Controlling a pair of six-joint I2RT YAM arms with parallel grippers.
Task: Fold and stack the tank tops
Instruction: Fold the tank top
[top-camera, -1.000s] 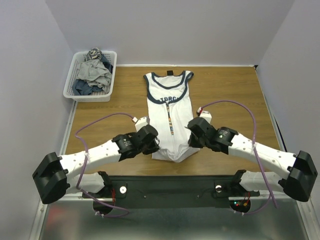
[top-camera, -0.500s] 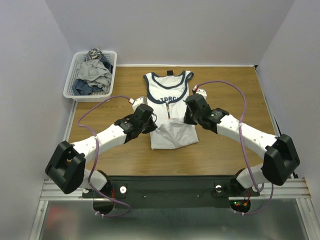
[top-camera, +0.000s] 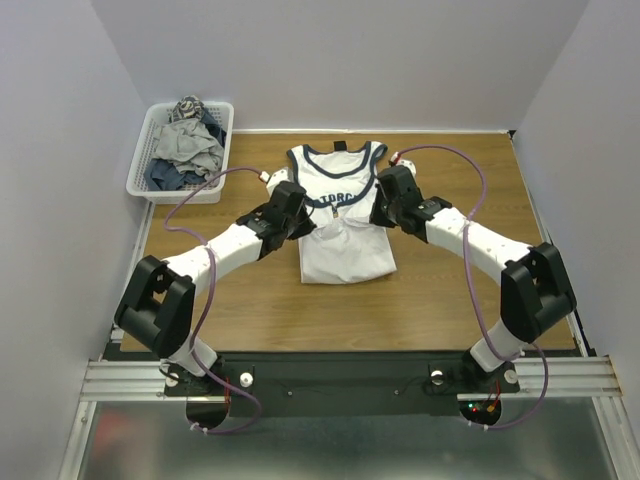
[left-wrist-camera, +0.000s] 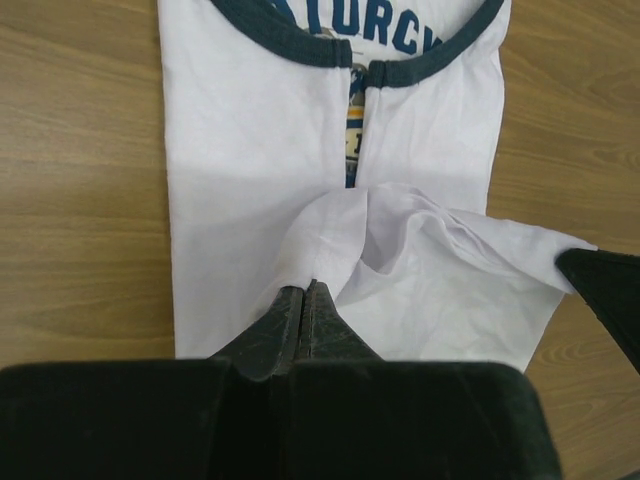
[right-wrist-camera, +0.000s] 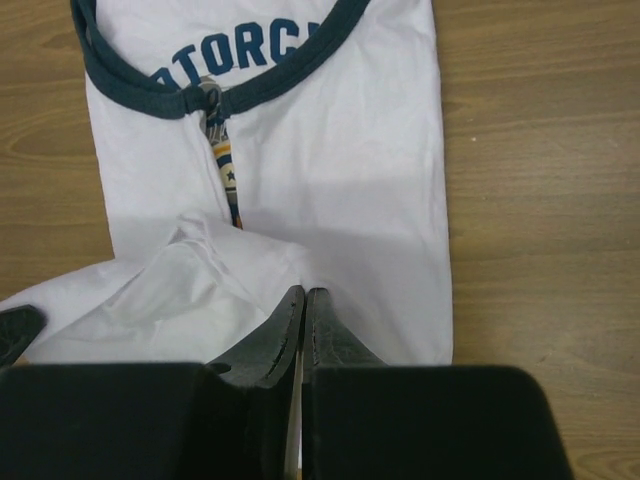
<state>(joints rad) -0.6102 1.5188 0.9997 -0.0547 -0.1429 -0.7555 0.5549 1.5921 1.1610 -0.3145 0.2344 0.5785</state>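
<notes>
Far-left corner of the brown wooden table (top-camera: 250, 300): white plastic mesh basket (top-camera: 178, 194), heaped with crumpled grey and dark blue clothes (top-camera: 186, 145). Basket sits well apart from the arms. Pale walls on three sides of the table. Black mounting plate (top-camera: 330, 380) and metal rails along the table's near edge. A purple cable (top-camera: 205, 190) loops off the left arm and another off the right arm; both hang above the table and neither touches the cloth. Both arms reach in over the table's middle and cover part of the garment's sides in the top view.

White cotton tank top (top-camera: 345, 255) with navy neck and armhole trim lies front-up at the table's middle, neck toward the far edge. Navy block letters on the chest are partly cut off, with an orange-and-dark strip running down the centre below them. The upper part is flat. The lower part is doubled up over the body, with a puckered, loose pocket of cloth bulging between the two grippers.

Left gripper (left-wrist-camera: 308, 290): jaws pressed together, pinching a fold of the tank top at its left side. Right gripper (right-wrist-camera: 303, 295): jaws pressed together on the cloth at its right side. Each wrist view catches the other gripper's black fingertip at the frame edge.
</notes>
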